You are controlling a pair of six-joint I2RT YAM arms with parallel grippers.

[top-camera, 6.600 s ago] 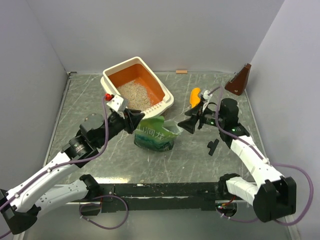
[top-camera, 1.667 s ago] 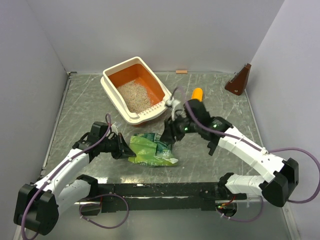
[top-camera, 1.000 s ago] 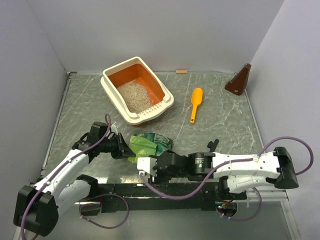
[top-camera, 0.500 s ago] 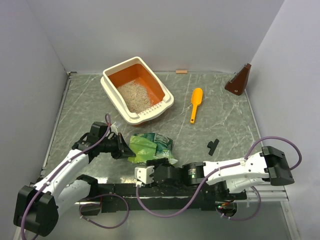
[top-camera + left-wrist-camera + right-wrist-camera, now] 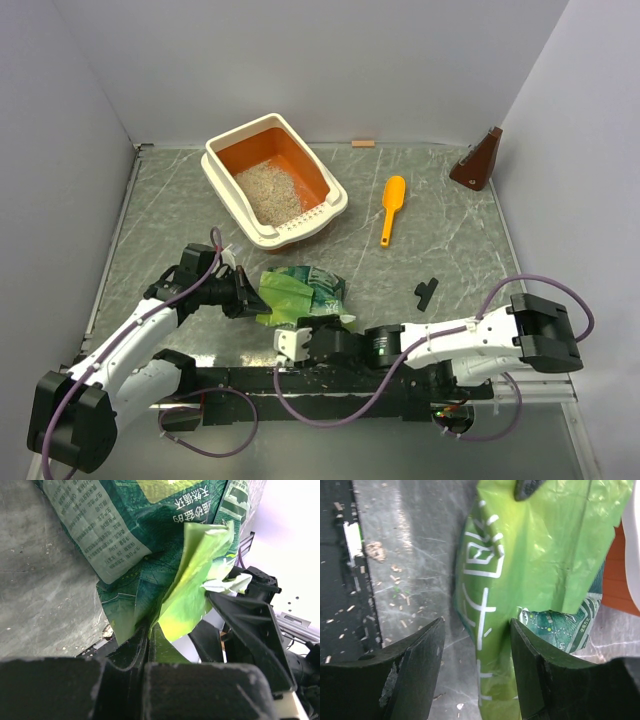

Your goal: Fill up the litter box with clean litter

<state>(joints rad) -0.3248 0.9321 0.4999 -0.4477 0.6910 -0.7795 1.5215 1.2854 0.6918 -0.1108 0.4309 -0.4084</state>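
Found the litter box (image 5: 222,192) at the back of the tabletop (image 5: 455,250), left of centre, set askew with its slotted end turned toward the arms. Saw the litter (image 5: 268,193) heaped inside toward that slotted end, with bare orange floor at the far end. Noted stray crumbs on the tabletop by the black front rail in the right wrist view.

Found a crinkled green bag (image 5: 300,293) lying flat in front of the litter box, apart from it. Saw the left gripper (image 5: 149,635) closed, pinching a fold at the bag's left edge, the fingers pressed tight on the green film. Saw the right gripper (image 5: 476,630) low at the bag's near edge with its fingers spread apart and nothing clamped between them; could not tell whether it touched the bag.

Spotted a yellow-orange scoop (image 5: 390,210) lying to the right of the litter box, well apart from both grippers. Noted a brown wedge (image 5: 480,160) at the far right corner and a small black piece (image 5: 427,292) on the tabletop to the right of the bag.
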